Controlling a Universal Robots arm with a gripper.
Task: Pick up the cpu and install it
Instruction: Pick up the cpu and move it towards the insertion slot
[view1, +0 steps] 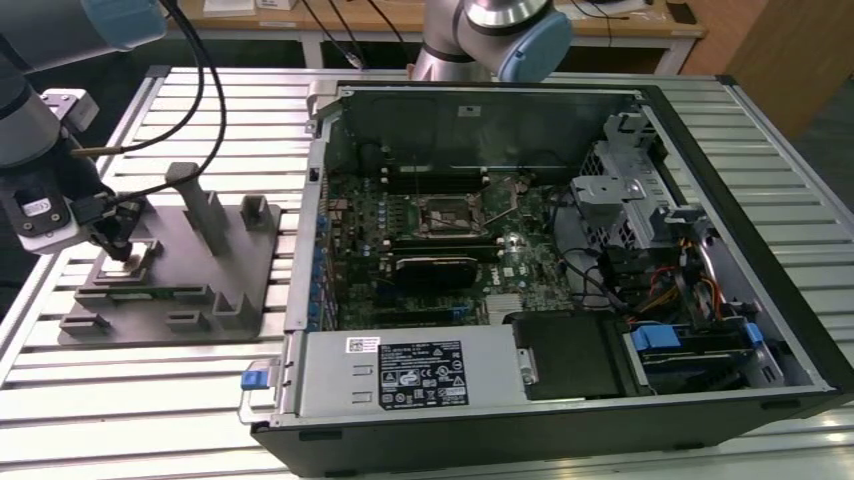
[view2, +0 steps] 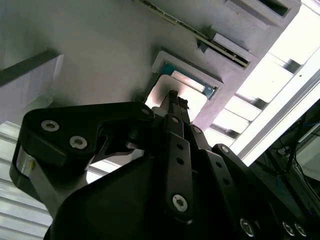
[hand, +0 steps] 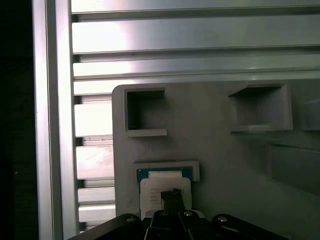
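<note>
— What stands at the exterior view's left?
— The gripper, fingers pressed together, tip right over the cpu, which lies in a square pocket of the grey fixture.
— And rightward?
— An open computer case; its power supply bears a printed label, too small to read.

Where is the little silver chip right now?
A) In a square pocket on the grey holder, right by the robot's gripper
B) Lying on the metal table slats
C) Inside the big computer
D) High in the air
A: in the first wrist view the cpu sits in a square pocket of the grey fixture, with the gripper right over it.
</note>
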